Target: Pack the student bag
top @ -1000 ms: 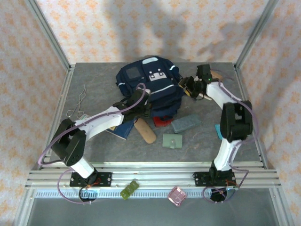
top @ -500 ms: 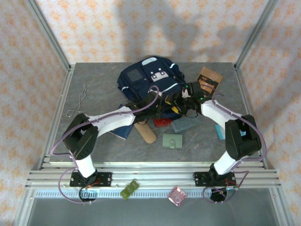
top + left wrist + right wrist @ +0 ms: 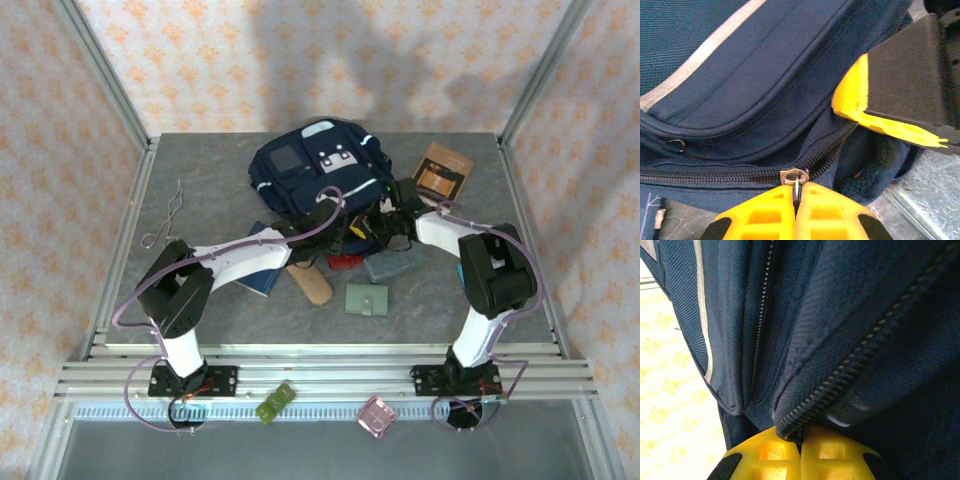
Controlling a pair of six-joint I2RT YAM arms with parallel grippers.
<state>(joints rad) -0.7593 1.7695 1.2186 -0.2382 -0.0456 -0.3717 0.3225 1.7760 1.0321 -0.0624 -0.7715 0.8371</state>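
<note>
Fingers point(image 3: 762, 215) first: the yellow ones on my left gripper point(image 3: 796, 200) are clenched together with the little metal zipper pull point(image 3: 796, 179) pinched between the tips, right where the zipper track of the big navy-blue fabric backpack point(image 3: 312, 168) with the pale grey stripe splits open. On my right gripper point(image 3: 801, 440) the yellow fingers point(image 3: 832, 452) are clamped just as tight, biting the backpack's fabric lip beside the zipper teeth. My read is that's the whole point of the setup: one side anchors the cloth so it doesn't slide along when the other drags the slider. From the left wrist cam the right one's black-padded finger sits just beside the gap, and it's too dark inside to tell what's in there

The backpack sits at the back middle of the grey table point(image 3: 200, 280), front patches up, and both arms meet at its near edge. The stuff to pack lies loose in front of it: a tan oblong pouch point(image 3: 308, 280), a flat green wallet point(image 3: 367, 299) and a teal case point(image 3: 395, 262), plus a brown booklet point(image 3: 444, 170) off to the right. I'd say we're early, with the compartment just getting opened and nothing packed as far as I can tell
</note>
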